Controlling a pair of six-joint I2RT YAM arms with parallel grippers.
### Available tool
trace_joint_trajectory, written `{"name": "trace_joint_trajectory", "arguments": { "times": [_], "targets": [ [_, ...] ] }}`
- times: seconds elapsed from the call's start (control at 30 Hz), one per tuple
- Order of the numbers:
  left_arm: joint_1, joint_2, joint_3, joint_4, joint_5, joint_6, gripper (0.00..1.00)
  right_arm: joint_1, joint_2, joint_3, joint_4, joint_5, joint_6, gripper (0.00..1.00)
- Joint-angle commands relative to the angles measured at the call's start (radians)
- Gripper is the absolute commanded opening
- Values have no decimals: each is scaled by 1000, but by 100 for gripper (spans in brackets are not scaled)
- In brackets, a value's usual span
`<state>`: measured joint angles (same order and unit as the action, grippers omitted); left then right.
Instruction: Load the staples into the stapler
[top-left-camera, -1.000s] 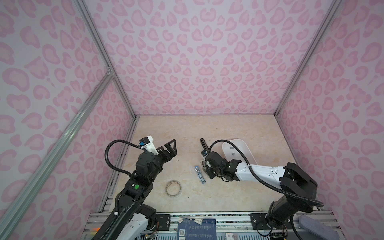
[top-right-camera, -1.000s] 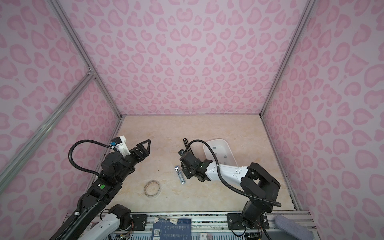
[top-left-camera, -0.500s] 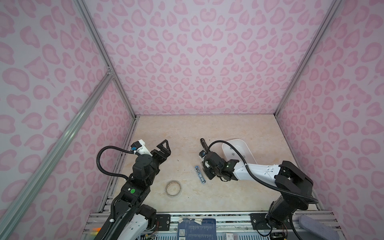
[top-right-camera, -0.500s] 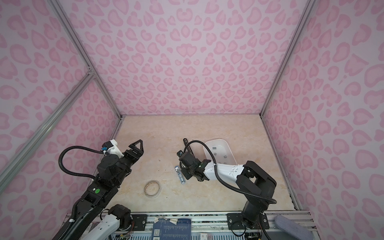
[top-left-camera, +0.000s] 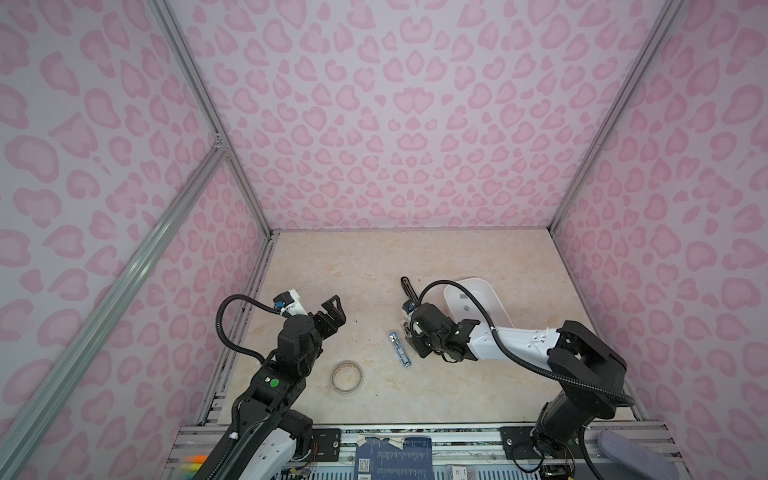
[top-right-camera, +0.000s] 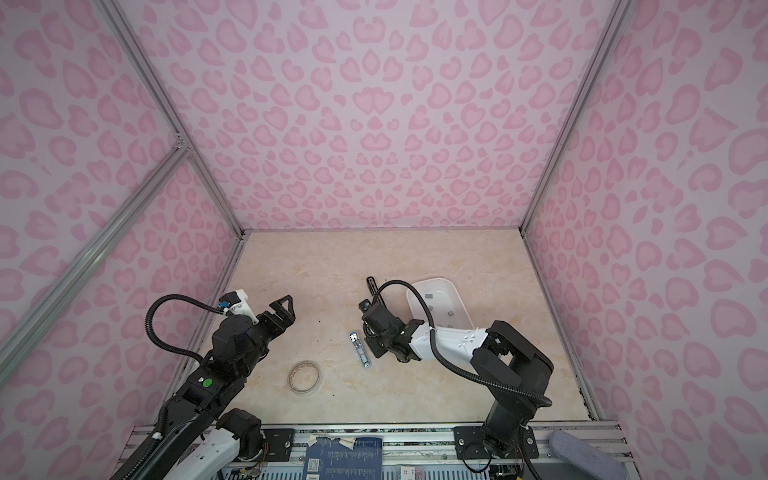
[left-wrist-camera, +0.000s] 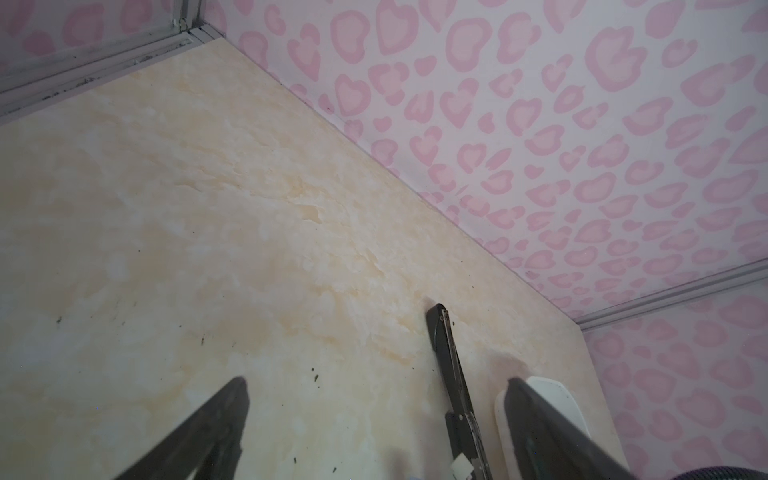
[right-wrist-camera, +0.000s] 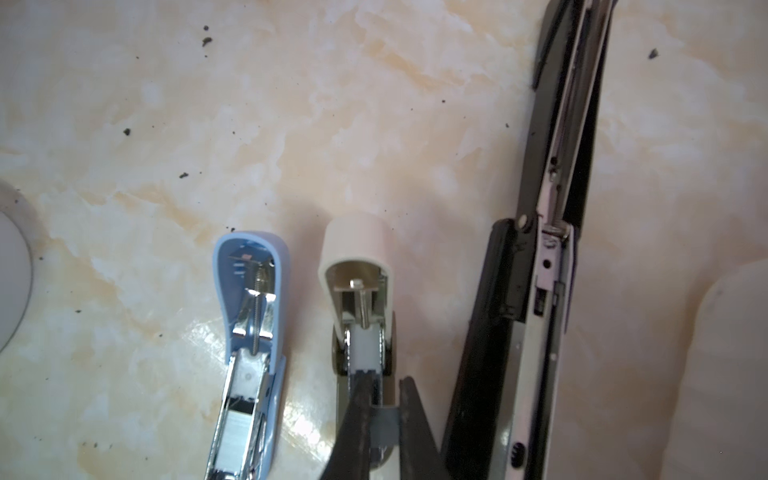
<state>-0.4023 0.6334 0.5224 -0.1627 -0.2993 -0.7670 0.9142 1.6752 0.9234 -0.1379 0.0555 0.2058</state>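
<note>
Three staplers lie open side by side in the right wrist view: a blue one (right-wrist-camera: 249, 332), a cream one (right-wrist-camera: 357, 257) and a long black one (right-wrist-camera: 540, 291). My right gripper (right-wrist-camera: 384, 424) is shut on a small grey strip of staples (right-wrist-camera: 386, 422), held low over the cream stapler's open channel. In both top views the right gripper (top-left-camera: 412, 340) (top-right-camera: 371, 338) sits between the blue stapler (top-left-camera: 400, 349) (top-right-camera: 360, 349) and the white tray (top-left-camera: 494, 299) (top-right-camera: 455, 297). More staples (top-left-camera: 464, 297) (top-right-camera: 450, 314) lie in the tray. My left gripper (top-left-camera: 332, 309) (top-right-camera: 282, 309) (left-wrist-camera: 376, 386) hovers open and empty at the left.
A roll of clear tape (top-left-camera: 347, 376) (top-right-camera: 304, 376) lies near the front, between the arms. The black stapler (top-left-camera: 407, 286) (left-wrist-camera: 446, 357) stretches toward the back beside the tray (left-wrist-camera: 557, 399). Pink patterned walls close the table on three sides. Small dark crumbs dot the surface.
My left arm has drawn back slightly toward the left and front, still open. The right gripper has stayed shut on the strip, keeping nearly still over the staplers.
</note>
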Motion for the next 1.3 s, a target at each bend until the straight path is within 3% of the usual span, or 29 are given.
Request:
{"name": "trace_joint_trajectory", "arguments": {
  "times": [0.0,0.27,1.27],
  "targets": [
    [-1,54,42,54,0,100,97,-2,0,-8,23,-9,16,1],
    [0,155,71,90,66,127,97,-5,41,9,24,-38,29,1],
    [0,88,32,124,62,152,97,-12,30,1,39,-58,38,1]
  ]
}}
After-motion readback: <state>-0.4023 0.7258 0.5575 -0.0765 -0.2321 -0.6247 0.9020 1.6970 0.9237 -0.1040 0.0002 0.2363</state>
